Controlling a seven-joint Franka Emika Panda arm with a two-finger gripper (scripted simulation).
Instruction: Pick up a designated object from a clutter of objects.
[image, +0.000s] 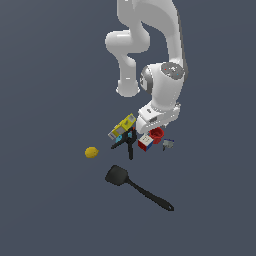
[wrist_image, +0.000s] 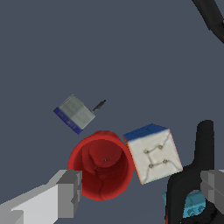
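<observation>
The red cup (wrist_image: 101, 164) stands open side up, touching the multicoloured cube (wrist_image: 153, 153); in the exterior view the cup (image: 157, 134) shows just under the hand. My gripper (wrist_image: 141, 189) is open and empty, hovering above the cup and cube, one finger (wrist_image: 69, 193) beside the cup and the other finger (wrist_image: 213, 186) over the black clamp (wrist_image: 192, 175). In the exterior view my gripper (image: 152, 127) sits low over the clutter, its fingertips mostly hidden by the hand.
A tiny grey-blue piece (wrist_image: 74, 113) lies beside the cup. The yellow box (image: 123, 126) and clamp (image: 127, 142) lie to the exterior view's left of the cube (image: 145, 142). A lemon (image: 91, 152) and black spatula (image: 137, 187) lie farther off.
</observation>
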